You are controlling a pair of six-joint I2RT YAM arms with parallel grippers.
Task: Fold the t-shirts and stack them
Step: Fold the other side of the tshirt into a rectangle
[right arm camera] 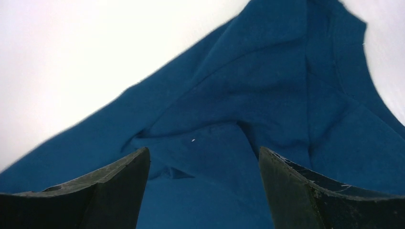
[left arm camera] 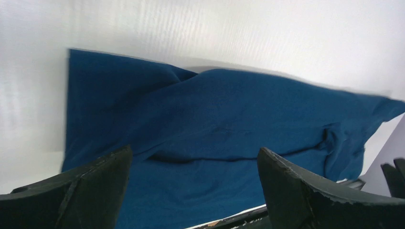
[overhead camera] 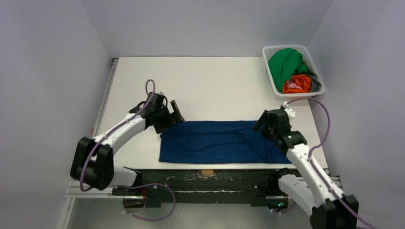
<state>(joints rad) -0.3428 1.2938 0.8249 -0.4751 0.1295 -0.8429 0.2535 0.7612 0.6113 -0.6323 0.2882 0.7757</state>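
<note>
Gripper states are recorded first: the left gripper (overhead camera: 170, 110) is found with its jaws spread wide and nothing held between them. The right gripper (overhead camera: 262, 123) is likewise found wide open and empty. In both wrist views only cloth is seen beneath the dark fingers, with no contact established.

A navy blue soft-cloth t-shirt (overhead camera: 222, 142) is found lying on the white table (overhead camera: 215, 81) near its front edge, already doubled into a long band. Its long axis is laid from left to right, parallel to that edge. The left gripper is placed at the band's far left corner and the right gripper at its far right corner, so that the shirt lies between and slightly nearer than both. Each end is judged equally close to its own arm; a fold across the long axis is judged to be the step due.

A green t-shirt (overhead camera: 282, 64), an orange t-shirt (overhead camera: 296, 84) and a dark grey t-shirt (overhead camera: 314, 78) are found bundled, unfolded, in a white slotted plastic basket (overhead camera: 317, 91) at the far right corner, well apart from both grippers.

No chest print is exposed on the navy shirt. No brand, label or legible writing is detected in any view.
</note>
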